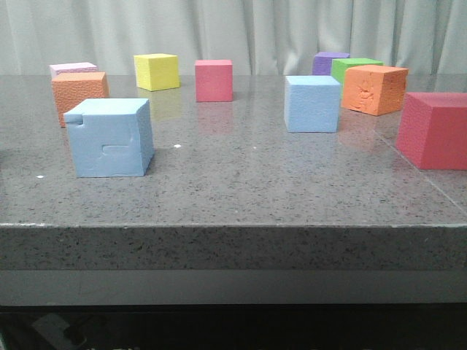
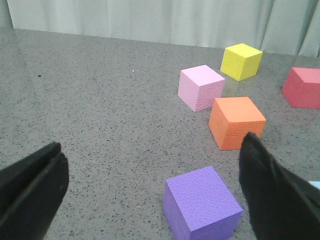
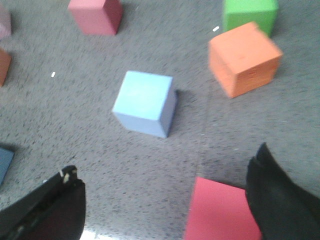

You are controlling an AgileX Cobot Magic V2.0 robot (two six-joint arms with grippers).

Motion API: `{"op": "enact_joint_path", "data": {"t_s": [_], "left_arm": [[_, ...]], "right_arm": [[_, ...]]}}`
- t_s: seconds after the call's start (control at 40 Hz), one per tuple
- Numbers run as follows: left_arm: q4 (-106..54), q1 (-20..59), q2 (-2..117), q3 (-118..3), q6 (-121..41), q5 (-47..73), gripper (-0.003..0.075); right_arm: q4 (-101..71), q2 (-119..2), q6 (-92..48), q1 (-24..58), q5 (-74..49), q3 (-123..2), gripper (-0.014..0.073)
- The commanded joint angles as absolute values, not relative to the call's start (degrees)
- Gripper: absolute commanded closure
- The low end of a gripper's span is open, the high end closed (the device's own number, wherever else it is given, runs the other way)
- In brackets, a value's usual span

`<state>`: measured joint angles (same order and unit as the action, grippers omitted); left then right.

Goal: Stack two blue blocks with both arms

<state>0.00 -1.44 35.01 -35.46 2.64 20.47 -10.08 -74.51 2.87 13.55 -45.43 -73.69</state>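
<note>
In the front view, the notched blue block [image 1: 109, 138], with a dent on its face, sits at the near left of the table. The plain blue block [image 1: 312, 103] sits right of centre, further back. Neither gripper shows in the front view. In the right wrist view, my right gripper [image 3: 165, 162] is open and empty above the table, and the plain blue block [image 3: 145, 102] lies ahead of it, apart from the fingers. In the left wrist view, my left gripper [image 2: 151, 142] is open and empty, with a purple cube [image 2: 202, 205] between its fingers and only a light-blue sliver [image 2: 315, 186] at the edge.
Front view: orange [image 1: 80, 95], pink [image 1: 73, 69], yellow [image 1: 157, 71] and red [image 1: 214, 80] cubes at the back left. Purple [image 1: 330, 62], green [image 1: 356, 67] and orange [image 1: 373, 89] cubes at the back right. A big red cube [image 1: 434, 130] is at the right, under my right gripper [image 3: 222, 210].
</note>
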Motion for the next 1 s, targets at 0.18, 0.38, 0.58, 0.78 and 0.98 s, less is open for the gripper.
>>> {"op": "enact_joint_path", "data": {"t_s": [0.18, 0.38, 0.58, 0.78, 0.98], "left_arm": [[-0.33, -1.56, 35.36, -37.56, 2.76, 16.07, 0.0048], [-0.33, -1.56, 35.36, -37.56, 2.76, 16.07, 0.0048], [-0.33, -1.56, 35.36, -37.56, 2.76, 16.07, 0.0048], [-0.33, -1.56, 35.36, -37.56, 2.76, 16.07, 0.0048], [-0.33, -1.56, 35.36, -37.56, 2.76, 16.07, 0.0048]], "right_arm": [[3.32, -87.98, 18.36, 21.93, -50.86, -91.39, -0.0058], [4.79, -96.40, 25.81, 23.48, -53.97, -100.43, -0.0058], [4.85, -102.45, 26.10, 23.48, -55.51, -105.68, -0.0058], [4.95, -106.48, 27.04, 22.57, -55.94, -106.82, -0.0058], [4.94, -108.69, 27.04, 21.71, -56.00, -106.82, -0.0058]]}}
